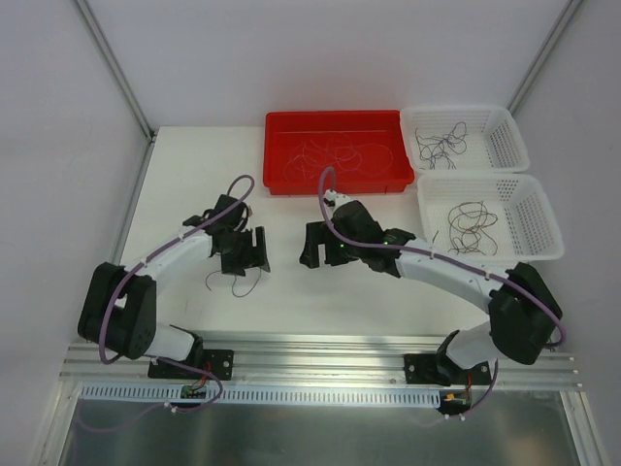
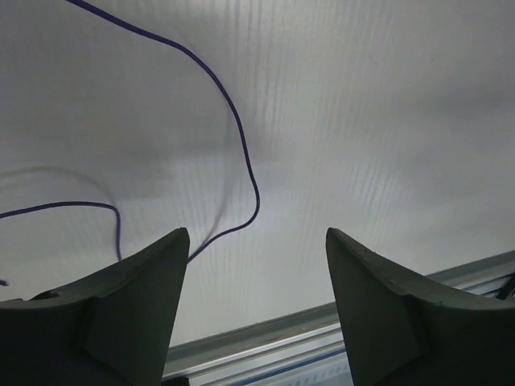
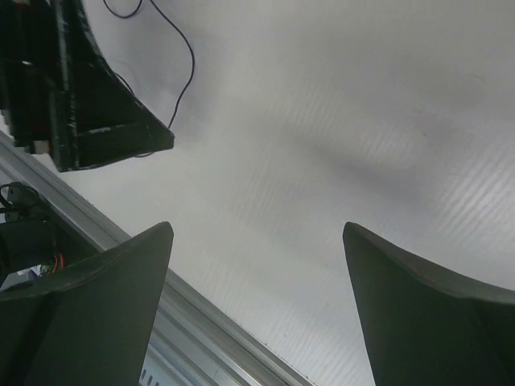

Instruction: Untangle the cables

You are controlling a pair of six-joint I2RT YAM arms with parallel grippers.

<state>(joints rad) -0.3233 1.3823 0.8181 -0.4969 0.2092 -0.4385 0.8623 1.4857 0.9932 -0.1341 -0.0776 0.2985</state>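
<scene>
A few thin purple and dark cables [image 1: 236, 282] lie loose on the white table just in front of my left gripper [image 1: 243, 256]. In the left wrist view one purple strand [image 2: 241, 145] curves down across the table and runs behind my left fingertip [image 2: 165, 257]. The left gripper [image 2: 256, 233] is open, with a purple strand between its jaws. My right gripper [image 1: 312, 250] hovers at mid-table, facing the left one. It [image 3: 257, 227] is open and holds nothing. More cables [image 1: 335, 155] lie in the red tray [image 1: 281, 131].
Two white baskets stand at the right, the far one [image 1: 509, 146] and the near one [image 1: 543, 218], each holding separated strands. The aluminium rail [image 1: 320, 354] runs along the near table edge. In the right wrist view the left gripper's black body [image 3: 88, 104] shows, with a thin black strand [image 3: 190, 64] beside it.
</scene>
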